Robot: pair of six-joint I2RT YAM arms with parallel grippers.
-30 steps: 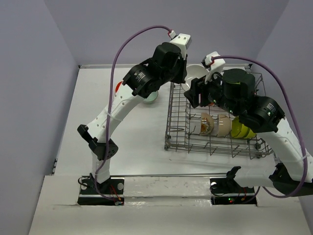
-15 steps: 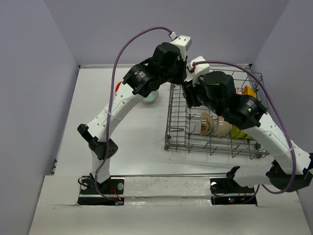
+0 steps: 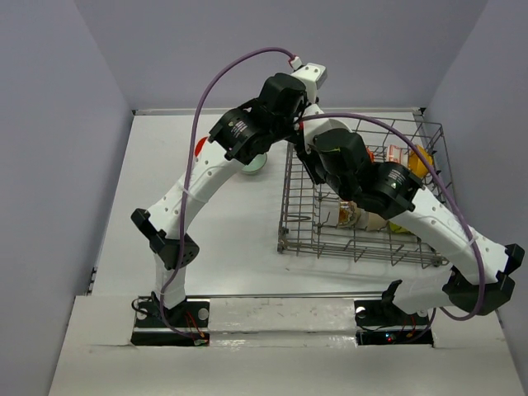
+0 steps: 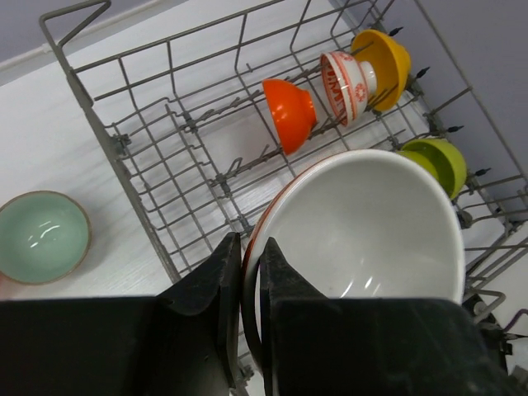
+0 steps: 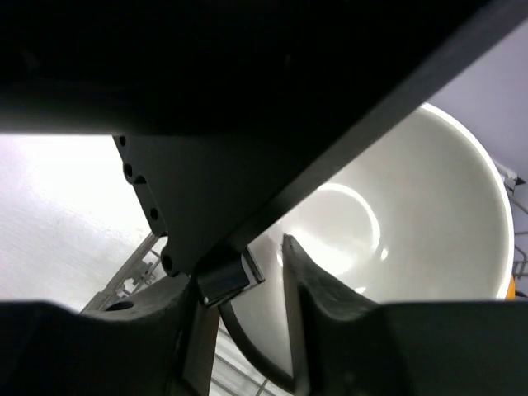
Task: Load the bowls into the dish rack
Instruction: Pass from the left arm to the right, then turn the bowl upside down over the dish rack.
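Observation:
My left gripper (image 4: pixel 247 256) is shut on the rim of a white bowl (image 4: pixel 371 223) with a red-orange outside, held above the grey wire dish rack (image 4: pixel 148 165). My right gripper (image 5: pixel 239 305) is open, one finger inside this bowl (image 5: pixel 396 214) and one outside its rim, right under the left wrist. In the rack stand an orange bowl (image 4: pixel 290 111), a red-patterned white bowl (image 4: pixel 342 82), a yellow bowl (image 4: pixel 384 62) and a lime green bowl (image 4: pixel 437 161). In the top view both arms meet over the rack's (image 3: pixel 297 223) far left corner and hide the held bowl.
A pale teal bowl (image 4: pixel 41 235) sits on the table left of the rack; it also shows in the top view (image 3: pixel 254 163). A red thing (image 3: pixel 199 146) peeks out behind the left arm. More bowls (image 3: pixel 355 216) lie in the rack's front row.
My right arm has dipped and turned beside the left gripper and now straddles the held bowl's rim. The left arm has barely moved.

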